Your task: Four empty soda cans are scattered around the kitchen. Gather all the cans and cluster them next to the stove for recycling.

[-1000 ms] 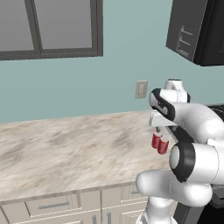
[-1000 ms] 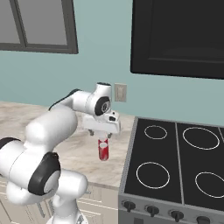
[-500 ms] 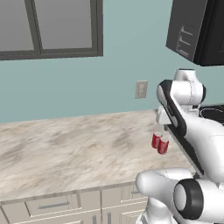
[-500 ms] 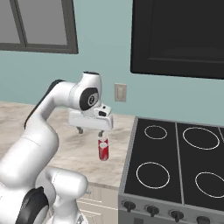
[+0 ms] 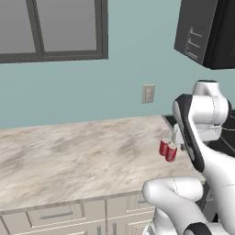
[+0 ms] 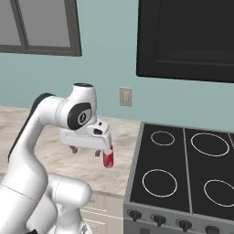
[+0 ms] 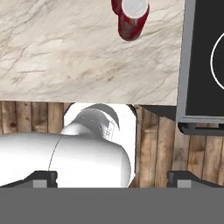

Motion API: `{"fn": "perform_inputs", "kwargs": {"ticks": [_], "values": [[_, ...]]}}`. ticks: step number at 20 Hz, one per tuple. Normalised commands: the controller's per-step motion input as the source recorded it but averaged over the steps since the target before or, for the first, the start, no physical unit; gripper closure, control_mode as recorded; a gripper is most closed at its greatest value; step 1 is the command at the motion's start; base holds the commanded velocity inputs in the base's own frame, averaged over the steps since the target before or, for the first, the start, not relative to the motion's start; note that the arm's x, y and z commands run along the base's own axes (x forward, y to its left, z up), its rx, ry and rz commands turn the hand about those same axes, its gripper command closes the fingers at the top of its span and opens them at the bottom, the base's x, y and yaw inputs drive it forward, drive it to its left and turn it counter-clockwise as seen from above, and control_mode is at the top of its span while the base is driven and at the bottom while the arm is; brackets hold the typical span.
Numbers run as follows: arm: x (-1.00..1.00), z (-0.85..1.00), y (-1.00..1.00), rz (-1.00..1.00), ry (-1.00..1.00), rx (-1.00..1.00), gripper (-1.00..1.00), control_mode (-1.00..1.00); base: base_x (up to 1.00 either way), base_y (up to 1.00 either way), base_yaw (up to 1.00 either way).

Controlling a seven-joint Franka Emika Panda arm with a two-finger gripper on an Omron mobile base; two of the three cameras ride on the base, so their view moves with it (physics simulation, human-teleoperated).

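Observation:
Two red soda cans (image 5: 164, 147) (image 5: 171, 153) stand upright and touching near the right end of the marble counter (image 5: 82, 156), close to the stove (image 6: 183, 178). In the right base view one red can (image 6: 108, 158) shows just left of the cooktop edge. My gripper (image 6: 85, 151) hangs open and empty in front of the counter, left of that can and apart from it. The hand view looks straight down: the cans (image 7: 131, 17) sit at the top edge, the stove (image 7: 205, 57) is on the right, and my gripper (image 7: 111, 178) stands wide with nothing between its fingertips.
A black microwave (image 6: 187, 36) hangs above the stove. A wall outlet (image 5: 148, 93) and a window (image 5: 50, 30) are on the teal back wall. Drawers (image 5: 55, 215) run under the counter. Wooden floor (image 7: 157, 144) shows past the counter's front edge.
The gripper has pulled back from the cans, moving left past the counter's front edge. Its jaws stay wide. The cans have not moved.

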Motion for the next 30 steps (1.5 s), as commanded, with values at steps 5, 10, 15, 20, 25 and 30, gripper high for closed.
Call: {"fn": "perform_inputs", "kwargs": {"ticks": [5, 10, 15, 20, 25, 30], "values": [[-0.36, 0.0, 0.05, 0.0, 0.0, 0.0, -1.0, -1.0, 0.0, 0.0, 0.0], [-0.06, 0.0, 0.23, 0.0, 0.0, -0.02, -1.0, -1.0, 0.0, 0.0, 0.0], [0.0, 0.0, 0.0, 0.0, 0.0, 0.0, -1.0, 1.0, -0.48, 0.25, 0.02], [0.0, 0.0, 0.0, 0.0, 0.0, 0.0, -1.0, 1.0, -0.99, 0.28, 0.25], [0.0, 0.0, 0.0, 0.0, 0.0, 0.0, -1.0, 1.0, -0.84, 0.45, 0.58], [0.0, 0.0, 0.0, 0.0, 0.0, 0.0, -1.0, 1.0, -0.25, 0.61, 0.89]]}}
